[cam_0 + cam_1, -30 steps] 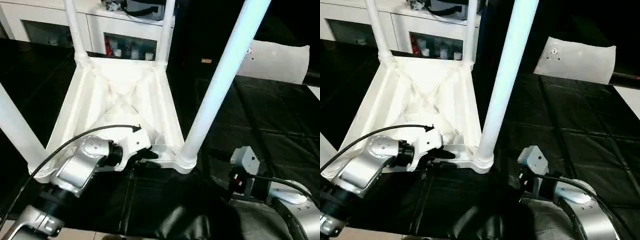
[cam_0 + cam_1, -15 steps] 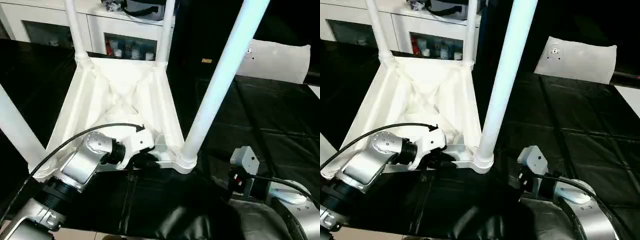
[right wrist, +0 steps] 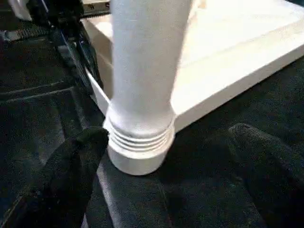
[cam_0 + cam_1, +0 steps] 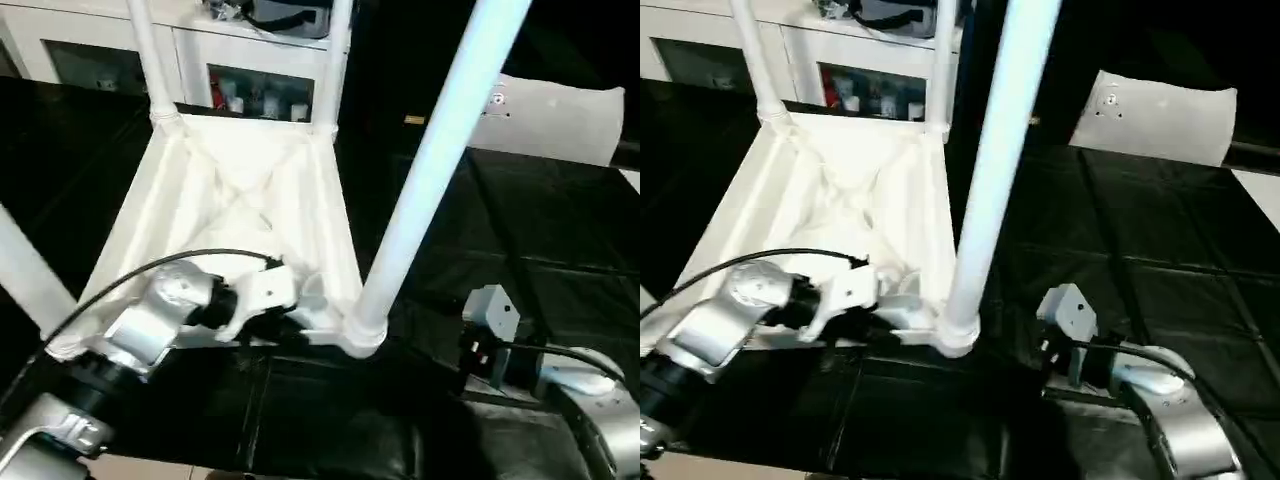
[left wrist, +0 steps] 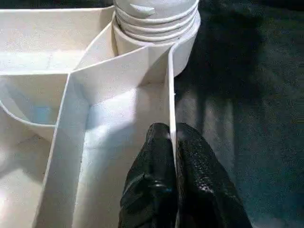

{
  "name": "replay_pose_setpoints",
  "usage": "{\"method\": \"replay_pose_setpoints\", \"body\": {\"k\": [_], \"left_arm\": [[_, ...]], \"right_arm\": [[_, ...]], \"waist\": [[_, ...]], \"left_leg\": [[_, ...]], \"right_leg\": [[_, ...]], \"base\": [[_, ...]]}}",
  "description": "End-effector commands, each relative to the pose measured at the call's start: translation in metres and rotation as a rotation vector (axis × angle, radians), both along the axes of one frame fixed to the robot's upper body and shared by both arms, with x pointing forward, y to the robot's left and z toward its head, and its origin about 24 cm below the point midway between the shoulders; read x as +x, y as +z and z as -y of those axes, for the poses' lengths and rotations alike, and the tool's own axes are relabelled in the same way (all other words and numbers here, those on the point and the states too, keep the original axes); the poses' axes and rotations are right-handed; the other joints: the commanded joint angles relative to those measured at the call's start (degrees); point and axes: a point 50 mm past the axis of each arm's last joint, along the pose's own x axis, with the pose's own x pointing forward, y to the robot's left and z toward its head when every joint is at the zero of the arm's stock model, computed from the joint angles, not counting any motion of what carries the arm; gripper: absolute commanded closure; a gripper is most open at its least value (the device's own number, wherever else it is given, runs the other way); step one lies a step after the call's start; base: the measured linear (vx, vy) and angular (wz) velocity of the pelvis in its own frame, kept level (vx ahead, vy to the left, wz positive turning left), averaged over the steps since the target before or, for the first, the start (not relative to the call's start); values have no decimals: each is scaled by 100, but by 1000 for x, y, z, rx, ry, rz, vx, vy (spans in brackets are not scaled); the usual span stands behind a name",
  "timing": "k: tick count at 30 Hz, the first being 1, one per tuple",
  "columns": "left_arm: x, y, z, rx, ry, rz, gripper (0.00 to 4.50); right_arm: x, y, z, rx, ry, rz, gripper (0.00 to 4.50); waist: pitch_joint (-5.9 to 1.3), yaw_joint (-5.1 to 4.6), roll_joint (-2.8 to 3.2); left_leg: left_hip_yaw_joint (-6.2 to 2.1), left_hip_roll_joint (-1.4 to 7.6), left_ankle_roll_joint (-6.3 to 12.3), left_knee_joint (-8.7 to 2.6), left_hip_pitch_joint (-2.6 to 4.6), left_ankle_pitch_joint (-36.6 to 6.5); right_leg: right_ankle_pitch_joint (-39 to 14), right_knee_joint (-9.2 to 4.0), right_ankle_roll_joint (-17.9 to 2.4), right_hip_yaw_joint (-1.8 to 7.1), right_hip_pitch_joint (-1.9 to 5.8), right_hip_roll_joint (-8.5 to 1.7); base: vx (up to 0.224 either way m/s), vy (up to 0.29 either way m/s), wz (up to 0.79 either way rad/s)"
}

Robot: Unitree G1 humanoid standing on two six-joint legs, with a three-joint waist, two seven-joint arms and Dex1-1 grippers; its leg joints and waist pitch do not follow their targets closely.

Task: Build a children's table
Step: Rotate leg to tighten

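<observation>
Your left claw [image 5: 173,156] is pinching the thin white rim wall of the upturned white plastic square top of the children's table [image 4: 240,190], one black finger [image 5: 154,175] on each side of the wall, close beside the near right corner socket. Your right claw [image 3: 166,156] is spread wide, its fingers pointing toward the long white tapered round leg [image 3: 142,71] seated in that socket but stopping short of it; the leg's ribbed collar is beyond the fingertips.

The table top lies underside up, X-ribs showing, on the black-covered work surface [image 4: 520,230]. The near right leg [image 4: 430,180] stands in its socket, two far legs [image 4: 150,60] rise from the far corners, and a fourth leg [image 4: 30,270] shows at the near left corner.

Assessment: all four legs appear fitted. What remains is probably to confirm the near right leg is fully home and to turn the table upright. How tightly each leg is seated cannot be told.

A white pillow-like block [image 4: 560,125] lies well apart, on the far right.
</observation>
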Motion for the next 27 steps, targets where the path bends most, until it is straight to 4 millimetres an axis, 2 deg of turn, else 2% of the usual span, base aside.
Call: {"method": "replay_pose_setpoints", "body": {"k": [1, 3, 4, 5, 6, 7, 11, 13, 14, 16, 17, 18, 19, 20, 22, 24, 27], "left_arm": [[-6, 3, 3, -42, -112, -17, 447], [-7, 2, -1, -41, -127, -14, 447], [-7, 2, -1, -42, -130, -12, 447], [-4, 2, -2, -43, -119, 20, 447], [-2, 2, -4, -45, -99, 41, 447], [1, 3, -5, -49, -80, 60, 447], [10, 9, -7, -109, 17, 128, 447], [10, 10, -8, -117, 28, 125, 406], [10, 10, -9, -117, 34, 118, 395], [9, 10, -11, -117, 44, 109, 383], [6, 9, -13, -123, 70, 131, 359], [6, 10, -13, -130, 87, 152, 359], [6, 10, -13, -136, 107, 169, 352], [6, 10, -12, -147, 135, 181, 352], [4, 11, -8, -185, 158, 162, 352], [3, 11, -6, -183, 148, 158, 352], [1, 7, -6, -142, 134, 138, 352]], "right_arm": [[5, 2, -2, 2, 39, 9, 0], [8, 1, -4, 6, 58, 3, 0], [9, 0, -5, 5, 67, 3, 0], [10, 0, -7, 6, 78, 2, 0], [12, -1, -9, 4, 86, 2, 0], [13, -1, -10, 3, 92, 2, 0], [13, 0, -14, 17, 112, 1, 0], [12, 0, -14, 19, 115, 1, 0], [12, -1, -14, 20, 115, 0, 0], [11, -1, -15, 21, 116, 0, 0], [8, -3, -16, 22, 116, -1, 0], [7, -4, -16, 24, 114, -1, 0], [6, -4, -16, 26, 111, 0, 0], [6, -5, -16, 28, 107, -1, 0], [4, -6, -17, 32, 100, -2, 0], [4, -7, -18, 34, 98, -3, 0], [3, -8, -20, 36, 97, -4, 0]], "waist": [[-277, -15, -12], [-273, -9, 20], [-267, 0, 21], [-267, -4, -7], [-266, 12, 10], [-264, 1, -14], [-251, 23, -22], [-240, 7, -27], [-244, -7, -12], [-259, -5, 4], [-263, -1, 86], [-267, -12, 85], [-274, -24, 56], [-289, -20, 64], [-280, -10, 75], [-271, -11, 63], [-259, 0, 94]], "left_leg": [[-139, 456, 375, -459, 102, -721], [-149, 457, 360, -464, 107, -756], [-141, 471, 298, -472, 132, -844], [-138, 471, 291, -470, 131, -869], [-139, 469, 260, -477, 128, -890], [-142, 463, 237, -482, 109, -911], [-142, 467, 160, -489, 115, -1095], [-152, 460, 118, -501, 103, -1198], [-155, 468, 94, -500, 110, -1215], [-153, 472, 81, -499, 112, -1176], [-165, 475, 64, -509, 108, -1157], [-167, 484, 54, -512, 107, -1162], [-169, 491, 59, -512, 99, -1137], [-156, 470, 123, -491, 103, -1045], [-153, 471, 156, -488, 100, -989], [-148, 470, 165, -493, 106, -1057], [-163, 473, 87, -514, 117, -1239]], "right_leg": [[-381, -358, -1437, 287, 157, -552], [-484, -361, -1441, 281, 151, -557], [-585, -367, -1433, 282, 132, -551], [-601, -367, -1435, 280, 130, -551], [-638, -368, -1428, 282, 136, -560], [-674, -365, -1406, 279, 146, -560], [-1048, -405, -1288, 295, 140, -585], [-1330, -432, -1200, 298, 136, -587], [-1370, -432, -1190, 301, 119, -583], [-1182, -418, -1257, 296, 116, -575], [-996, -402, -1293, 295, 123, -567], [-884, -390, -1312, 292, 126, -560], [-749, -376, -1338, 289, 142, -559], [-494, -351, -1403, 287, 146, -547], [-391, -354, -1458, 287, 150, -553], [-464, -368, -1483, 287, 143, -546], [-743, -388, -1415, 294, 141, -547]], "base": [[0, 0, 0], [0, 0, 0], [0, 0, 0], [0, 0, 0], [0, 0, 0], [0, 0, 0], [0, 0, 0], [0, 0, 0], [0, 0, 0], [0, 0, 0], [0, 0, 0], [0, 0, 0], [0, 0, 0], [0, 0, 0], [0, 0, 0], [0, 0, 0], [0, 0, 0]]}}
